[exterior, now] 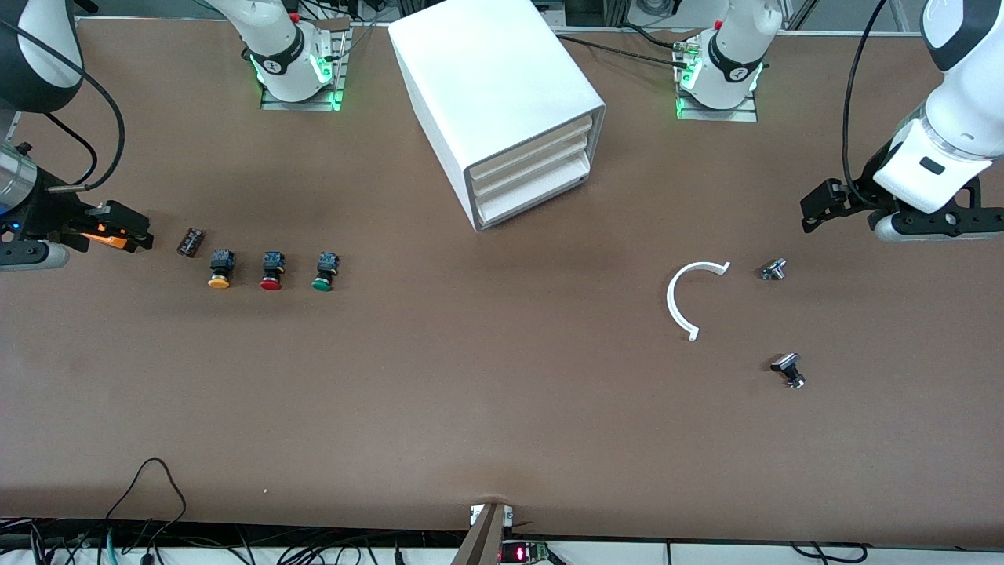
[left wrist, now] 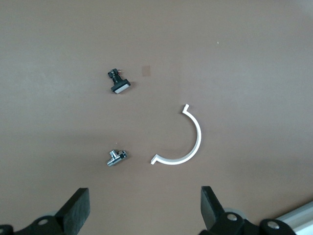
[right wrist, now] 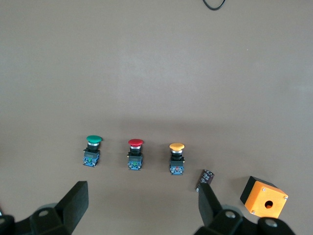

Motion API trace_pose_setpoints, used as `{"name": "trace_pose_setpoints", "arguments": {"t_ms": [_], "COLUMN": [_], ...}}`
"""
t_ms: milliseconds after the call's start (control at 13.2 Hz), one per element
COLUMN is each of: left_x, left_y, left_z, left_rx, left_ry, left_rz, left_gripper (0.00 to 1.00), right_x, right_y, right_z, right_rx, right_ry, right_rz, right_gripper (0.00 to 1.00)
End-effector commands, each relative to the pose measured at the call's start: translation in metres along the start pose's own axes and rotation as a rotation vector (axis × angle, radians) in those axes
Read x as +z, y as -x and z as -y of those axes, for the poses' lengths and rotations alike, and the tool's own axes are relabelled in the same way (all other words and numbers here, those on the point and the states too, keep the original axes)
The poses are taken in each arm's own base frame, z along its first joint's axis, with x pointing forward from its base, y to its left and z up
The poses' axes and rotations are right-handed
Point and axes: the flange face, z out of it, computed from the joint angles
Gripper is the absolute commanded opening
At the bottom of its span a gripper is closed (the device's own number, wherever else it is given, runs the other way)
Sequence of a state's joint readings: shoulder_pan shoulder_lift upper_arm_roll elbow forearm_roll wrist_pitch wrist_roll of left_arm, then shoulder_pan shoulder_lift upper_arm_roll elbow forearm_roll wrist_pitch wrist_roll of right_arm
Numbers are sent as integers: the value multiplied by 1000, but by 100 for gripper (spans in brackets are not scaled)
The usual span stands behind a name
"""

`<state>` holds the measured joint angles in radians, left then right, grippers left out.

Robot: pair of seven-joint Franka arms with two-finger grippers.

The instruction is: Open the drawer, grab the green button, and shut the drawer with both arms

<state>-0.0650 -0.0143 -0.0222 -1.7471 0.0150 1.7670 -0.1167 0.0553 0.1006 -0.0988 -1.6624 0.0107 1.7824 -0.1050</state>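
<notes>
3 push buttons (exterior: 271, 271), 2 metal fittings (exterior: 773, 270), 1 cabinet (exterior: 502, 110).

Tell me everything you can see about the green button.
The green button has a round green cap on a black and blue body. It lies on the brown table, cap toward the front camera, last in a row beside the red button, on the cabinet's side. Nothing touches it; no pincer is near.

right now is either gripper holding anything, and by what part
Nothing is held. The left gripper and the right gripper are both open and empty, each over bare table at its own end.
</notes>
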Motion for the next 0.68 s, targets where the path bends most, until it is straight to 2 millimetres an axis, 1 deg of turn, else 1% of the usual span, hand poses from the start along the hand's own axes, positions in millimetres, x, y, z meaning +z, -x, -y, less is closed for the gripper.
{"name": "trace_pose_setpoints", "arguments": {"t_ms": [0, 76, 151, 227, 303, 379, 454, 606], "left_x": [-7, -8, -12, -19, -27, -28, -25, -22], "left_y": [2, 2, 1, -4, -10, -6, -5, -6], "left_z": [2, 3, -1, -19, -38, -38, -33, -23], "left_rx": [62, 59, 74, 96, 119, 106, 88, 65], "left_ry": [-22, -16, -24, -26, -44, -54, -58, -49], "left_rz": [16, 18, 8, -15, -24, 3, 28, 41], "left_gripper": [100, 100, 100, 100, 100, 100, 100, 100], "right_x": [-17, -17, -18, -25, -33, -33, -36, -37], "right_y": [9, 9, 9, 7, 2, -5, -7, -7], "right_z": [-1, 0, 0, 4, 3, 3, 2, 2], "right_rx": [0, -5, -15, -25, -19, -17, -19, -17], "right_ry": [7, 16, 49, 64, 62, 61, 62, 61], "right_rz": [7, 6, 8, -6, -27, -29, -36, -38], "right_gripper": [100, 100, 100, 100, 100, 100, 100, 100]}}
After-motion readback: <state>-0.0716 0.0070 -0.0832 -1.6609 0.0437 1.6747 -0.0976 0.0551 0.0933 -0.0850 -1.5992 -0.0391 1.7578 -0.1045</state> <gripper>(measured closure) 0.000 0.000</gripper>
